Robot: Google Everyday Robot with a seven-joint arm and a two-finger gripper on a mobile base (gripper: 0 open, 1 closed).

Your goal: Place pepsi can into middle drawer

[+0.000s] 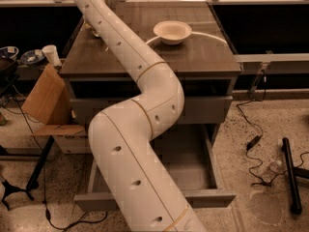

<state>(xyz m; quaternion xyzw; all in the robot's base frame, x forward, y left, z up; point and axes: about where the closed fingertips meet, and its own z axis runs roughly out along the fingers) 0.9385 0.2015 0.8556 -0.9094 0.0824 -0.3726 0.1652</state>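
My white arm [145, 110] rises from the bottom of the camera view and reaches to the far left of the cabinet top [203, 57]. My gripper [92, 30] is there, low over the wood surface and mostly hidden behind the arm. The pepsi can is not visible; it may be behind the arm. The middle drawer [193, 163] is pulled out wide below the topmost drawer's grey front [207, 110]. Its grey tray shows nothing in the part I can see, and the arm covers its left half.
A cream bowl [172, 32] sits on the cabinet top with a white cable beside it. A cardboard box [46, 98] and a white cup [50, 54] stand to the left. Black cables and a black bar [289, 173] lie on the speckled floor to the right.
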